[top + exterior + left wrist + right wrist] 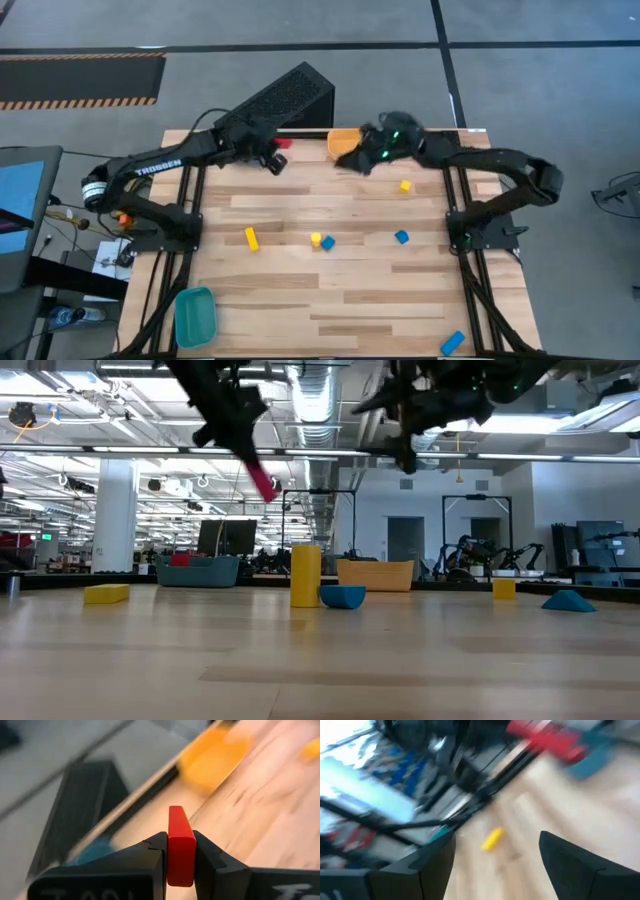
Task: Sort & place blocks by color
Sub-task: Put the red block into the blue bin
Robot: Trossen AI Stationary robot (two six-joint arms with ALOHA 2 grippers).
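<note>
Two arms reach toward twelve o'clock of the wooden table (330,290), largest thing in view. The orange-yellow bin (343,143) sits at the twelve o'clock edge, and a teal bin (195,315) lies at seven o'clock. The left gripper (272,161), raised near eleven o'clock, pinches a red block (180,845) between its fingers. The right gripper (357,160) hangs beside the orange-yellow bin with fingers spread and nothing between them. Yellow blocks (251,238) and blue blocks (401,237) lie scattered around the table's centre.
</note>
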